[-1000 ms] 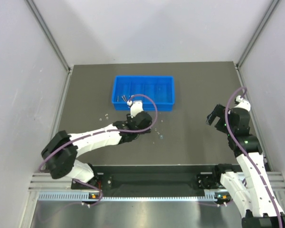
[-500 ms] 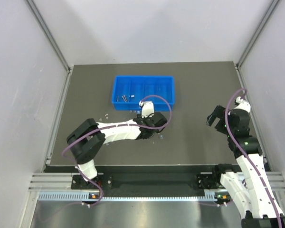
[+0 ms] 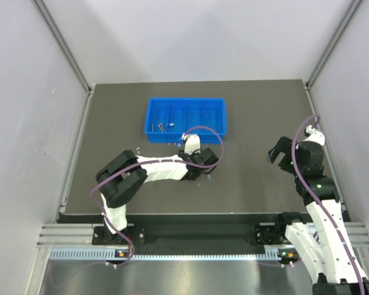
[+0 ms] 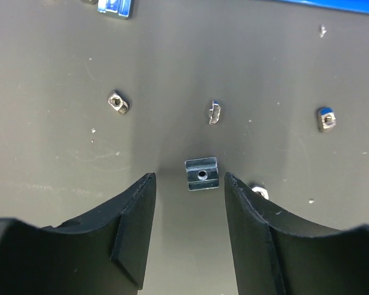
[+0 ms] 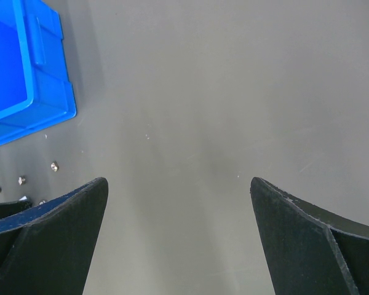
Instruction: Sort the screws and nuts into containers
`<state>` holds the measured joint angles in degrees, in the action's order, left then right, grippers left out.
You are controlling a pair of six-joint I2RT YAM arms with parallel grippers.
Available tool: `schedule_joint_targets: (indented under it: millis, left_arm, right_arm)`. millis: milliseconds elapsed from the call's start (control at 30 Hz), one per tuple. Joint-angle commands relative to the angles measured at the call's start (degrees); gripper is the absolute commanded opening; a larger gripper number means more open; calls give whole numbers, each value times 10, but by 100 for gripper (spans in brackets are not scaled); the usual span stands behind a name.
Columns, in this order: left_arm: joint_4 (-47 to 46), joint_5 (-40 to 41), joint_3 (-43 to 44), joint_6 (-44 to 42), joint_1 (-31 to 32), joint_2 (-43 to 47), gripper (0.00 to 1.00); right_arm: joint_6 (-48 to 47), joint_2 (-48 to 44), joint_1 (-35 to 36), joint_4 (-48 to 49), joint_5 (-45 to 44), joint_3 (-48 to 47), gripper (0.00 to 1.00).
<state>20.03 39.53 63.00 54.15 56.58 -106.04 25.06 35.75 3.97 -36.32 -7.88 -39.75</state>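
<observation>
A small square nut [image 4: 201, 174] with a hole in its middle lies flat on the dark table [image 3: 258, 110]. It sits right between the two fingers [image 4: 132, 227] of the left gripper [image 4: 187, 190]. The fingers are partly apart. There is a gap on each side of the nut, so they do not touch it, and the gap on one side is very thin. The gripper holds nothing and is low over the table.

More nuts [image 4: 119, 102] lie loose on the table around it. One lies on its side just beyond the square nut, one is farther off to each side, and one peeks out from under a finger edge.

From above, the left gripper [image 3: 206, 170] is just near of the blue tray [image 3: 186, 100], by the tray's right half. The tray lies on the far half of the table, a bit left of the middle. A few screws [image 3: 162, 128] lie in its left end; I cannot tell which slot. Some tiny bits lie on the table near the tray's near left corner.

The right gripper [image 5: 178, 181] is well apart from all this, up over the right side of the table. Its fingers are spread as wide as can be over bare table. A corner of the tray [image 5: 49, 92] and a few tiny bits show at the left of its view.
</observation>
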Motion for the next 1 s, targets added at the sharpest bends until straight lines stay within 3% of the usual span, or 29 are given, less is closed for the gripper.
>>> schedule_joint_targets:
  millis: [0, 167, 467, 567, 767, 967]
  left_arm:
    - [5, 15, 19, 14, 3, -11, 53]
    - [-3, 6, 18, 17, 3, -22, 49]
    - [-10, 5, 3, 16, 3, -22, 20]
    - [-15, 15, -2, -7, 3, -3, 17]
    - [-35, 48, 14, -101, -5, 100, 15]
    - [-126, 10, 35, -243, -77, 174, 15]
  right_arm:
    - [-9, -6, 3, 21, -8, -2, 100]
    - [-8, -8, 3, 21, -7, -2, 100]
    - [-5, -9, 3, 20, -8, -1, 100]
    - [-5, -11, 3, 20, -9, 0, 100]
    - [-5, -7, 3, 20, -9, -1, 100]
    - [-5, -9, 3, 26, -11, 3, 100]
